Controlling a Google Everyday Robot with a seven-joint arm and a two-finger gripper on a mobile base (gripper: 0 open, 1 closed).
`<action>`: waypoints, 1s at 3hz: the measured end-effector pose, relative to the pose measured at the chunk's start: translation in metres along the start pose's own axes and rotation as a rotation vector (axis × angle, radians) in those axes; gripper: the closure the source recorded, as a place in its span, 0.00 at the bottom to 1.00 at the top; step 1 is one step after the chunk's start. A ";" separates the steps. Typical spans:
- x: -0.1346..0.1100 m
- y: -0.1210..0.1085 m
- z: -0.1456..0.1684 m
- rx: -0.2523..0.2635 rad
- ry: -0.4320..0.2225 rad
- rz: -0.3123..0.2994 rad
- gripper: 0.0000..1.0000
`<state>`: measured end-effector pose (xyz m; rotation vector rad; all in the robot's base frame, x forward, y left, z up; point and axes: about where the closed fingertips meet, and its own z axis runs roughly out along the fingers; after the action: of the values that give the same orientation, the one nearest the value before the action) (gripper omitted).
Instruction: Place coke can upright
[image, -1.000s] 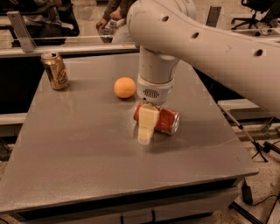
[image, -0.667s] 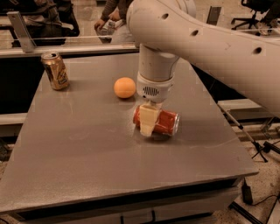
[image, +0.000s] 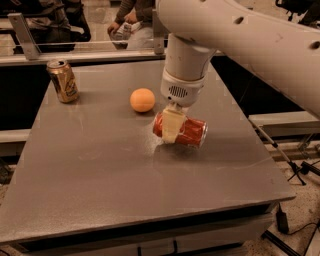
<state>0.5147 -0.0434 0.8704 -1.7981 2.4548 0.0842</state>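
Note:
The red coke can (image: 190, 133) lies on its side in the middle of the grey table (image: 100, 170), its silver end facing right. My gripper (image: 172, 130) comes down from above on the white arm and straddles the left part of the can. One cream finger (image: 170, 126) crosses the can's near side; the other is hidden behind the can. The fingers look closed on the can, which rests at or just above the table top.
An orange ball (image: 142, 99) sits just left of and behind the can. A gold can (image: 63, 80) stands upright at the back left corner. A rail and seated people are beyond the far edge. Cables lie on the floor at right.
The near finger has drawn in against the can and risen slightly. The can has shifted a little upward in the view. The ball and the gold can have not moved.

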 end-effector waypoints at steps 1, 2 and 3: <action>0.000 -0.005 -0.022 -0.006 -0.127 -0.006 1.00; 0.003 -0.005 -0.043 -0.026 -0.331 -0.025 1.00; 0.006 -0.006 -0.065 -0.025 -0.606 -0.039 1.00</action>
<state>0.5151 -0.0576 0.9347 -1.5301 1.9907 0.5667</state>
